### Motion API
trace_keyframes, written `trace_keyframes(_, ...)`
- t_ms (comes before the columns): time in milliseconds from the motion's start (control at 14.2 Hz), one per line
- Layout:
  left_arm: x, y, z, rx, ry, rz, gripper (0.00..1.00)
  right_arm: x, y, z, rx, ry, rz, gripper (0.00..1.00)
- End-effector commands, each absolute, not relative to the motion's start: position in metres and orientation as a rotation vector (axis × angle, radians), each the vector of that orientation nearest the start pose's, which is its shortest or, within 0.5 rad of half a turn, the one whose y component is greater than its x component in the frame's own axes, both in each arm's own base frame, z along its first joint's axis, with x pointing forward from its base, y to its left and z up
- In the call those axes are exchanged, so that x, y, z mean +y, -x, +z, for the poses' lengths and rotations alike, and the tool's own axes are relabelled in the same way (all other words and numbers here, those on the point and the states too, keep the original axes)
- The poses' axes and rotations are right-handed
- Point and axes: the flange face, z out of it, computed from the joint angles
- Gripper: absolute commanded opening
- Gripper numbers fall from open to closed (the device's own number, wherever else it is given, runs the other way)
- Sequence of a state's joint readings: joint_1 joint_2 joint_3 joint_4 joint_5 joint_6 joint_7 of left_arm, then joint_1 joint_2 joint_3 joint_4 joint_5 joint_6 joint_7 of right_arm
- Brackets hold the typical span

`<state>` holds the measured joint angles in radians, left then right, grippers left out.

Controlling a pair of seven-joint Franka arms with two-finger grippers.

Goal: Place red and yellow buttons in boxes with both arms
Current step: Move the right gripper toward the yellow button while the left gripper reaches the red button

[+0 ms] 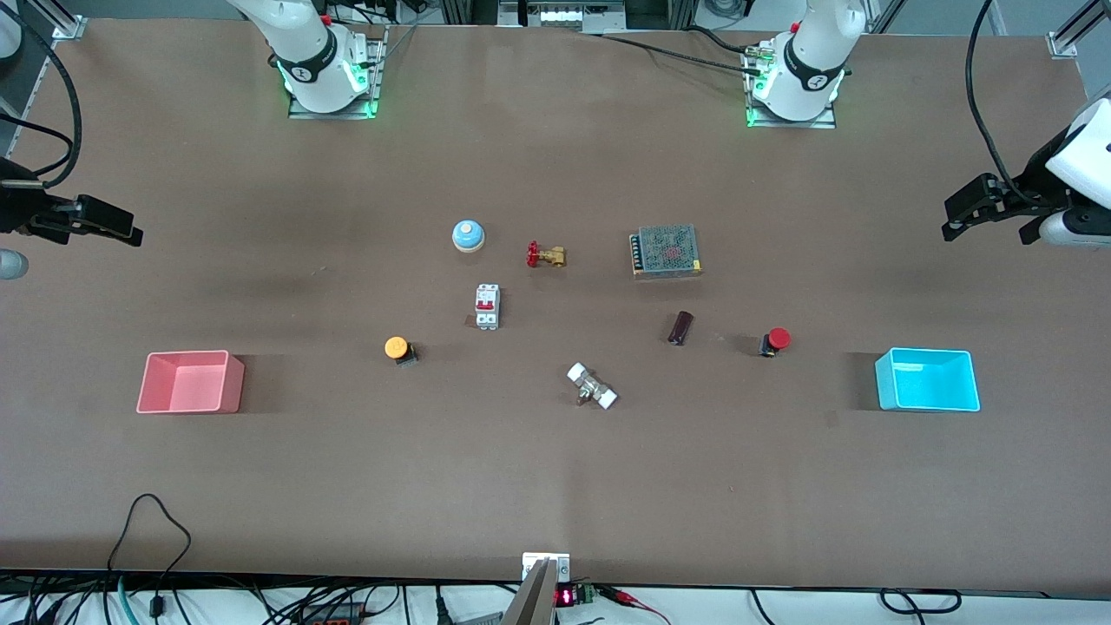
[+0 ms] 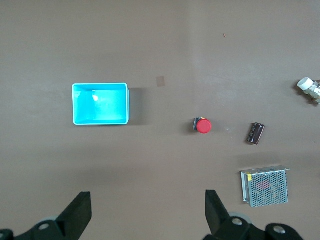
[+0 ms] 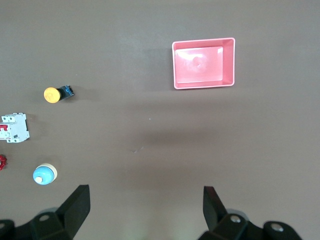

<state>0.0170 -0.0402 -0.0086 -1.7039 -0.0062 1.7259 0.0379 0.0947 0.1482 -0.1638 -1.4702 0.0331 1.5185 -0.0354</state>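
Observation:
The red button stands on the table toward the left arm's end, beside the cyan box; both show in the left wrist view, the button and the box. The yellow button stands toward the right arm's end, with the pink box farther toward that end; the right wrist view shows this button and box. My left gripper is open and empty, high over the table's end near the cyan box. My right gripper is open and empty, high over the table's end near the pink box.
Mid-table lie a blue dome with a pale base, a brass valve with a red handle, a mesh-covered power supply, a white circuit breaker, a dark cylinder and a white-ended fitting.

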Motion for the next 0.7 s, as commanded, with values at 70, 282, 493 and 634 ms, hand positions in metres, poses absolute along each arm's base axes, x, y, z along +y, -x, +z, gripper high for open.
trace_keyframes(70,0.003,-0.557,0.6,0.034,3.138,-0.096,1.0,-0.031,-0.581,0.587,0.05,3.132,0.166,1.0)
trace_keyframes(282,0.002,-0.56,0.594,0.021,3.141,-0.089,1.0,-0.021,-0.585,0.579,0.038,3.136,0.183,1.0)
trace_keyframes(493,-0.007,-0.573,0.57,-0.048,3.142,-0.077,1.0,0.01,-0.603,0.54,0.022,3.144,0.258,1.0)
trace_keyframes(634,-0.025,-0.589,0.53,-0.089,3.143,-0.014,1.0,0.041,-0.615,0.511,-0.048,3.14,0.276,1.0)
